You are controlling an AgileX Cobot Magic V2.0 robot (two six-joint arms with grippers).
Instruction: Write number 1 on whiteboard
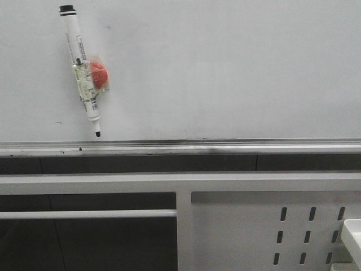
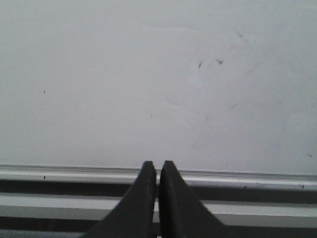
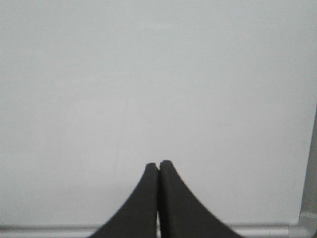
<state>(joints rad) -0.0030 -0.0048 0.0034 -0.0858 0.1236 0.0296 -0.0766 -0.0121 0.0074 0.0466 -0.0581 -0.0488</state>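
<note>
The whiteboard [image 1: 225,68] fills the upper half of the front view, with its silver ledge [image 1: 197,148] below. A white marker [image 1: 80,68] with a black cap end up and its dark tip down sticks to the board at the left, a red magnet [image 1: 99,75] taped to its side. No number 1 stroke shows on the board. Neither gripper shows in the front view. My left gripper [image 2: 157,164] is shut and empty, facing the board [image 2: 148,79] just above the ledge [image 2: 74,174]. My right gripper [image 3: 158,164] is shut and empty, facing bare board [image 3: 148,74].
Below the ledge runs a white metal frame [image 1: 180,183] with a perforated panel [image 1: 307,228] at the lower right. Faint smudges and specks [image 2: 208,63] mark the board in the left wrist view. The board's right edge [image 3: 309,188] shows in the right wrist view.
</note>
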